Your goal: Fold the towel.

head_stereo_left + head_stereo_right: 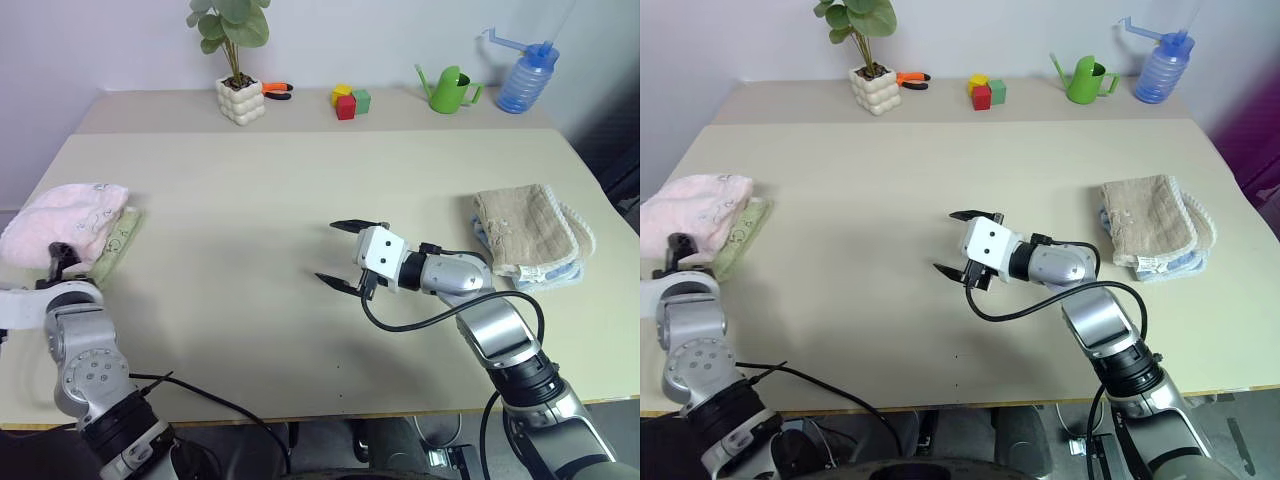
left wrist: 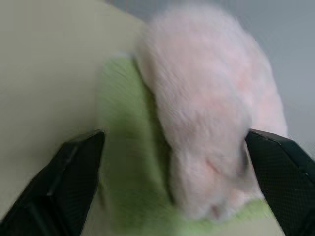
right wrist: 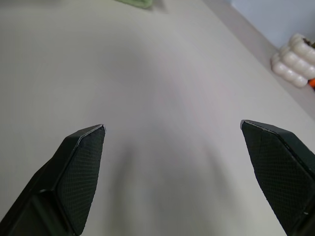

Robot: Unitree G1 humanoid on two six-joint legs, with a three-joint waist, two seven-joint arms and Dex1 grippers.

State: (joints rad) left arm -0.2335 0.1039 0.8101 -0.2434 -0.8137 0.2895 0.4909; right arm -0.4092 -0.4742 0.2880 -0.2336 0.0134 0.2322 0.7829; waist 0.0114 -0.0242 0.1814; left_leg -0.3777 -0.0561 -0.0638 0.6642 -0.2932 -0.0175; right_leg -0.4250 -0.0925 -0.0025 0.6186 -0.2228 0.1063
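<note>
My left pincer (image 2: 172,147) sits low at the near left corner of the pale beige worktop (image 1: 300,200), its two black fingers (image 2: 74,172) spread wide apart with nothing clamped between them. Just past their tips lies the small pale pink terry-cloth towel (image 1: 65,222), bunched into a soft folded heap at the left edge of the worktop. In the left wrist view the pink pile fills most of the gap between my fingers; I cannot tell whether either finger touches it. The pink towel rests on top of a light green towel (image 1: 118,243), which pokes out from under it on the side toward the middle of the worktop.

My right pincer (image 1: 345,255) hovers over the bare middle of the worktop, pointing toward my left, its fingers also standing wide apart and empty. It is well apart from the pink towel.

Off to my right, near the right edge, lies a folded beige-tan towel (image 1: 520,232) with a pale scalloped border, stacked over something light blue.

Along the far edge stand a white bumpy pot with a green leafy plant (image 1: 239,95), an orange-handled tool (image 1: 277,90) just beside it, a cluster of red, yellow and green blocks (image 1: 349,101), a green watering can (image 1: 452,90) and a blue spray bottle (image 1: 525,80).
</note>
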